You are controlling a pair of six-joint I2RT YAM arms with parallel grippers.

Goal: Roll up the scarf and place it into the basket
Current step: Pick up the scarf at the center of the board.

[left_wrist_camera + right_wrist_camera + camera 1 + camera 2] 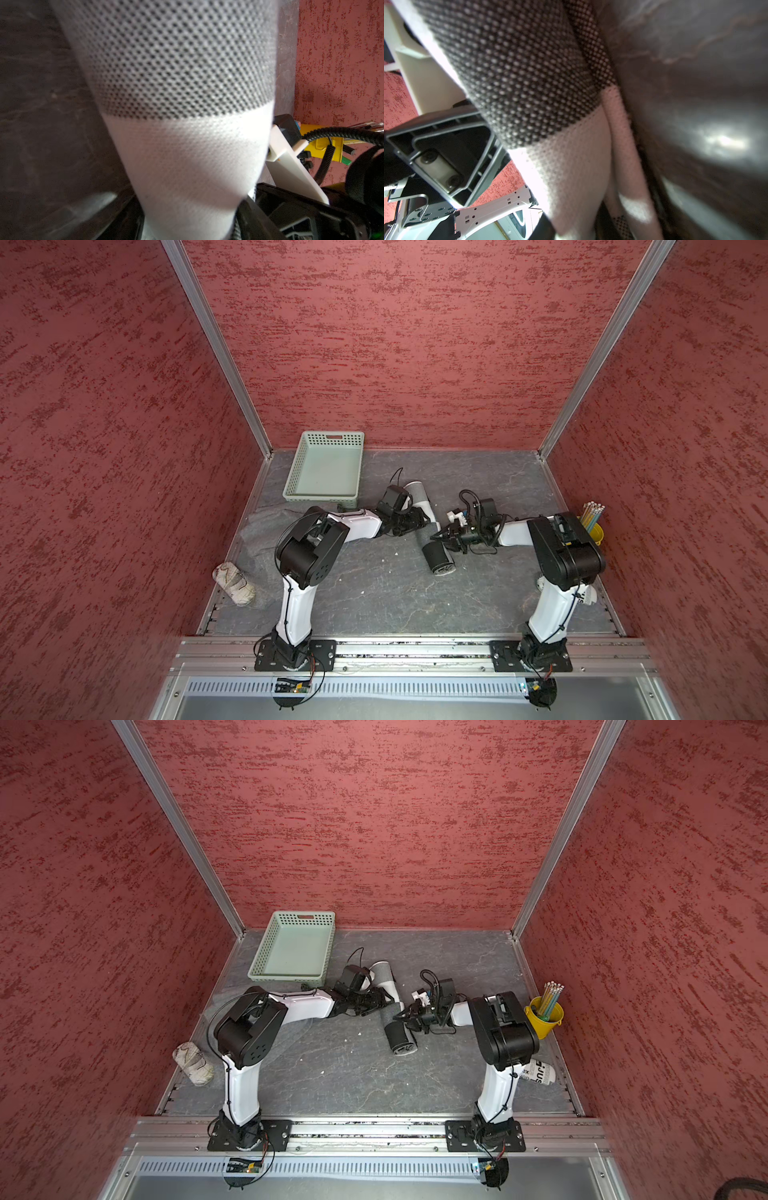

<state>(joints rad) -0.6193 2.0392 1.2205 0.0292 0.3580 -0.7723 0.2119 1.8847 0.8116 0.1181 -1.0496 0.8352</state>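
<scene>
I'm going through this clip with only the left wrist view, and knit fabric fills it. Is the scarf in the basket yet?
Observer: No. In both top views the basket is empty; the scarf lies on the table outside it.
Operator: Is it rolled?
Observer: It looks like a long roll, pale at the far end, black at the near end.
Operator: Where is the right gripper?
Observer: The right gripper is at the roll's middle, across from the left gripper; whether it grips, I cannot tell.
</scene>
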